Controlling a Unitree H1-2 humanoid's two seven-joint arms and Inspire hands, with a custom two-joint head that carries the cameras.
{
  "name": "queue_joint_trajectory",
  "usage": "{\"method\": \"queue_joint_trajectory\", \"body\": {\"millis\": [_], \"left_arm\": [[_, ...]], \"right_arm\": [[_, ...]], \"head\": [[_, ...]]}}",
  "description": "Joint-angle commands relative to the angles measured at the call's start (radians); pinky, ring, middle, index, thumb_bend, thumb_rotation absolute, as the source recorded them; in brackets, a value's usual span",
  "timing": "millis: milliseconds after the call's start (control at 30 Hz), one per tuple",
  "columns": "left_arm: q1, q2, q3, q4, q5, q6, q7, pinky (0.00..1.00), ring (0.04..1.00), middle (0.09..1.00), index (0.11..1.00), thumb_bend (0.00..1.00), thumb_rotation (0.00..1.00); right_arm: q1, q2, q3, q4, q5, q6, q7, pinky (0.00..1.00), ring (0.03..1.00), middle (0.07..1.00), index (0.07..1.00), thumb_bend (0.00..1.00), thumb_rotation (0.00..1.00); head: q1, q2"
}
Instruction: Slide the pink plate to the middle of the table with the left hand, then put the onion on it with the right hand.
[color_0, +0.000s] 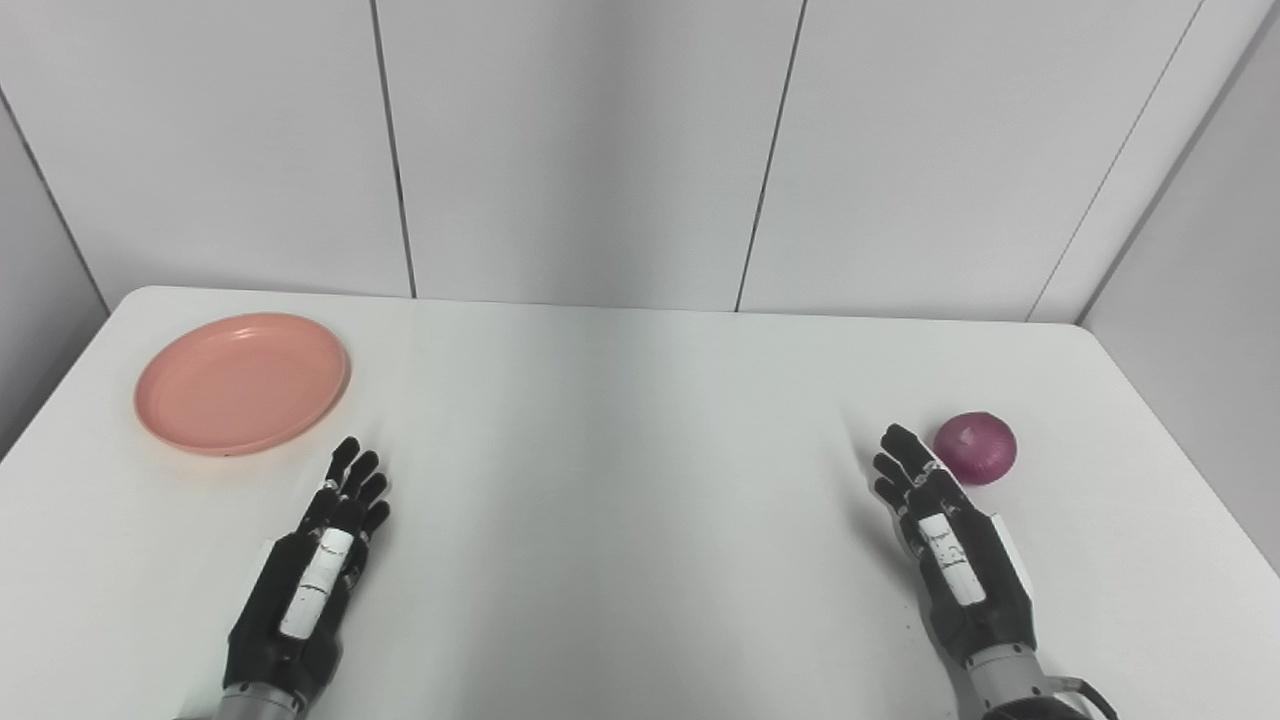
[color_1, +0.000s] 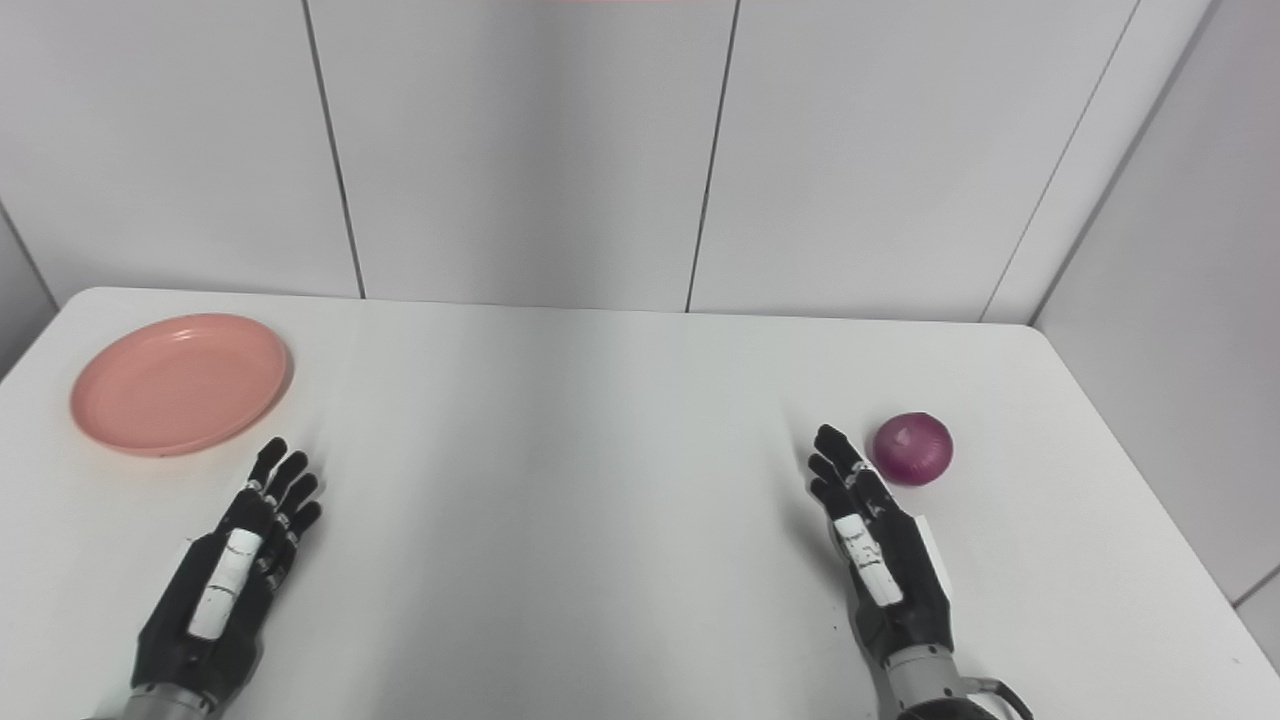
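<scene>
Pink, round, shallow plastic plate (color_0: 242, 383) sat at the far-left part of the white tabletop (color_0: 620, 480), well off centre, w/ nothing in it. Red-purple round onion (color_0: 976, 447) lay on the right side, bare on the table, not in any container.

Left hand (color_0: 315, 560) rested low near the table, fingers stretched out and apart, holding nothing; fingertips were just short of the plate's near rim, not touching. Right hand (color_0: 945, 540) was likewise spread and empty, fingertips just beside the onion's left side; contact couldn't be told for sure.

Neither step looked begun, judging by where things lay.

Risks, as I'd judge them: the plate rim is low and smooth, so a push from fingertips alone could ride over the edge or tip it rather than slide it. A push off-axis could spin it or send it toward the table's left edge. The onion is round, so a sideways nudge from the right hand could roll it off to the right.
</scene>
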Motion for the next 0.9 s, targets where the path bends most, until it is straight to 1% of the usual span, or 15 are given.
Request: {"method": "queue_joint_trajectory", "body": {"millis": [0, 233, 267, 433, 533, 733, 867], "left_arm": [[0.062, -0.046, -0.007, 0.005, 0.007, -0.009, -0.003, 1.00, 1.000, 1.000, 1.000, 0.77, 0.73], [0.061, -0.048, -0.011, 0.004, 0.005, -0.012, -0.003, 1.00, 1.000, 1.000, 1.000, 0.77, 0.73], [0.062, -0.048, -0.010, 0.002, 0.004, -0.010, -0.002, 1.00, 1.000, 1.000, 1.000, 0.77, 0.73], [0.067, -0.043, -0.008, -0.012, 0.003, -0.002, 0.000, 1.00, 1.000, 1.000, 1.000, 0.77, 0.74], [0.067, -0.042, -0.005, -0.014, -0.001, 0.001, 0.000, 1.00, 1.000, 1.000, 1.000, 0.77, 0.74], [0.062, -0.041, -0.003, -0.003, -0.006, -0.004, -0.004, 1.00, 1.000, 1.000, 1.000, 0.79, 0.73], [0.060, -0.044, -0.004, 0.004, -0.007, -0.009, -0.006, 1.00, 1.000, 1.000, 1.000, 0.79, 0.73]], "right_arm": [[0.062, 0.025, 0.009, 0.109, 0.015, -0.050, 0.019, 0.94, 0.933, 0.923, 0.890, 0.89, 0.67], [0.064, 0.022, 0.000, 0.108, 0.019, -0.048, 0.027, 0.93, 0.928, 0.917, 0.882, 0.89, 0.67], [0.065, 0.022, 0.000, 0.106, 0.020, -0.049, 0.028, 0.92, 0.930, 0.918, 0.883, 0.88, 0.67], [0.069, 0.024, 0.003, 0.092, 0.017, -0.039, 0.028, 0.93, 0.933, 0.923, 0.888, 0.89, 0.67], [0.071, 0.026, 0.005, 0.084, 0.014, -0.030, 0.023, 0.93, 0.930, 0.922, 0.886, 0.89, 0.67], [0.069, 0.027, 0.006, 0.084, 0.010, -0.034, 0.023, 0.93, 0.928, 0.923, 0.889, 0.90, 0.68], [0.067, 0.026, 0.004, 0.096, 0.010, -0.041, 0.025, 0.93, 0.927, 0.924, 0.891, 0.90, 0.68]], "head": [[0.004, 0.000], [0.007, 0.007], [0.004, 0.014], [-0.008, 0.025], [-0.009, 0.024], [-0.007, 0.021], [-0.002, 0.007]]}}
